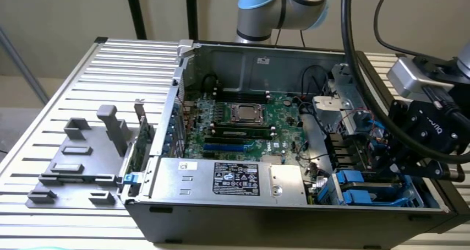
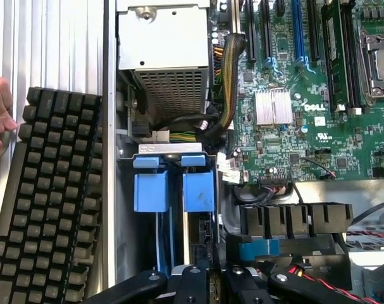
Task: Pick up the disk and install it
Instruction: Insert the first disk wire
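Disk appears to stand on edge in the drive bay at the lower right of the exterior view. Its blue rails show inside the open case on the bench. The end effector hangs just over that bay, closed. Whether it grips the disk, I cannot tell. A grey fixture sits at lower left.

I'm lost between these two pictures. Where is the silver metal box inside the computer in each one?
Exterior view: the silver box lies along the near wall of the computer case, in front of the green motherboard.
Wrist view: the silver box sits beside the motherboard, perforated face showing, with a cable bundle next to it.
Shared landmark: the processor socket on the motherboard.
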Available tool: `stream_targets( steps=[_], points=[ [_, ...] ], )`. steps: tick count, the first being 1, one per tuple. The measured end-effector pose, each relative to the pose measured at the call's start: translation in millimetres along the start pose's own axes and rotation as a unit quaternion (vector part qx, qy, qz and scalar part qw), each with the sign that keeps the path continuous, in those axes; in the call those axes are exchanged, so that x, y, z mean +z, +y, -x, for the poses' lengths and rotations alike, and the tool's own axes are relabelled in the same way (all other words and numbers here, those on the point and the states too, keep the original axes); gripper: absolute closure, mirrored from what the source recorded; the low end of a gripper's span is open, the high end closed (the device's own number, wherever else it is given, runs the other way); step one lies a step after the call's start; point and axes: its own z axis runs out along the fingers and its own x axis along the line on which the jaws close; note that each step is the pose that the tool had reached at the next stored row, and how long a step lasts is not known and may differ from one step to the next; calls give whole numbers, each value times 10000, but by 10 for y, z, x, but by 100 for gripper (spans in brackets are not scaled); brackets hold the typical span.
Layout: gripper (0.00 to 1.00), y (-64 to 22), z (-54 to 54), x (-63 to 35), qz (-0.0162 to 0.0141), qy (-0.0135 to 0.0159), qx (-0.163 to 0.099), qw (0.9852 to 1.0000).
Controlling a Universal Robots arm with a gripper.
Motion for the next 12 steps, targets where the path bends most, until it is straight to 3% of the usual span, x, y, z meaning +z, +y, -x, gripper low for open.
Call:
stream_targets(
  steps=[12],
  points=[
    [84,-4,4,7,0,68,43,10000]
  ],
)
